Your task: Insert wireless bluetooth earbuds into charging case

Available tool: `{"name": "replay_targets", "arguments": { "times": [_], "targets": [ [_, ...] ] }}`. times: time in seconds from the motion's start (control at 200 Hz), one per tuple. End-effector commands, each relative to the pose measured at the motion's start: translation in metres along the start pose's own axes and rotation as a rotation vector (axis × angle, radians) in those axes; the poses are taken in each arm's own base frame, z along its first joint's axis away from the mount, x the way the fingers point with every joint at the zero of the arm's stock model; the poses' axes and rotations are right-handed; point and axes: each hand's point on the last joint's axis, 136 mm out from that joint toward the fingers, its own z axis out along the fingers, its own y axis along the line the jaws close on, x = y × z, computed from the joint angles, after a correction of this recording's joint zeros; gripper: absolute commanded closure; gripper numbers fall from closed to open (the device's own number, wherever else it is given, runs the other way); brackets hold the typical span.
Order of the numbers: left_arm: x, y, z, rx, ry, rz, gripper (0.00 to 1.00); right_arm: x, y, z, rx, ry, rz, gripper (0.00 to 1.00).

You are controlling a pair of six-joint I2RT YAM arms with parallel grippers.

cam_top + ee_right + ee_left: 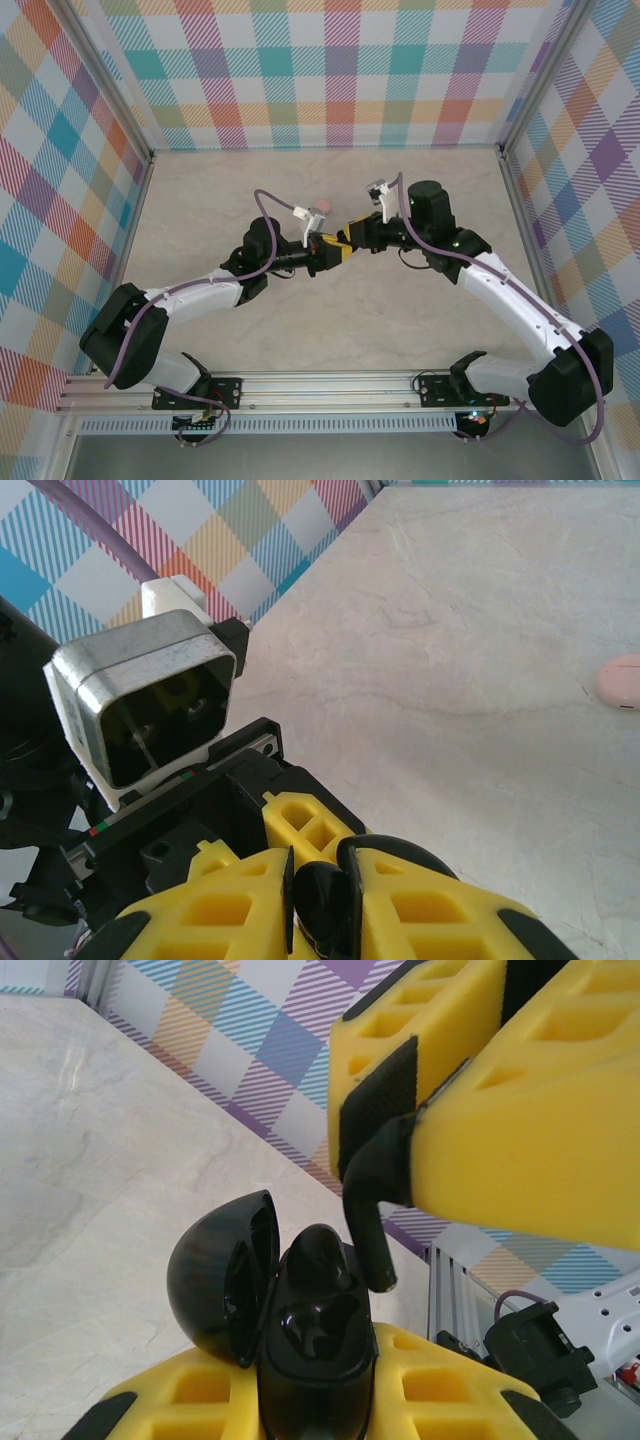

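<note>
Pinching a black earbud [368, 1210], the right jaws hold it stem-down just above the open black case [310, 1330], which the left jaws clamp, over the desk's [300, 180] middle. A pink case [620, 680] lies nearer the far edge.

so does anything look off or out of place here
Nothing stands out. The left gripper holds the black case with its lid open, the right gripper pinches a black earbud just above it, stem pointing down at the case, and a pink case lies apart on the table.
</note>
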Motion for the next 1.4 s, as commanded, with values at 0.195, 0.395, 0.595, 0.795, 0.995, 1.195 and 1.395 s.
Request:
{"name": "replay_targets", "arguments": {
  "times": [0.195, 0.395, 0.595, 0.795, 0.995, 1.195, 1.395],
  "targets": [
    [-0.021, -0.025, 0.000, 0.062, -0.036, 0.025, 0.89, -0.011, 0.008, 0.001, -0.009, -0.013, -0.049, 0.77],
    [-0.022, -0.022, 0.000, 0.048, -0.038, 0.016, 0.89, -0.008, 0.007, 0.002, -0.004, -0.004, -0.049, 0.76],
    [-0.025, -0.019, -0.001, 0.023, -0.048, 0.010, 0.89, -0.004, 0.005, 0.001, 0.007, 0.005, -0.054, 0.76],
    [-0.024, -0.016, -0.001, 0.002, -0.044, 0.017, 0.90, -0.001, 0.008, -0.002, 0.003, 0.019, -0.064, 0.76],
    [-0.023, -0.019, -0.002, 0.014, -0.031, 0.031, 0.90, 0.006, 0.010, 0.000, -0.009, 0.056, -0.065, 0.75],
    [-0.022, -0.021, -0.001, 0.025, -0.023, 0.035, 0.90, 0.009, 0.011, 0.005, -0.016, 0.080, -0.063, 0.74],
    [-0.021, -0.020, -0.001, 0.023, -0.017, 0.039, 0.90, 0.010, 0.012, 0.007, -0.016, 0.093, -0.063, 0.68]
  ]
}}
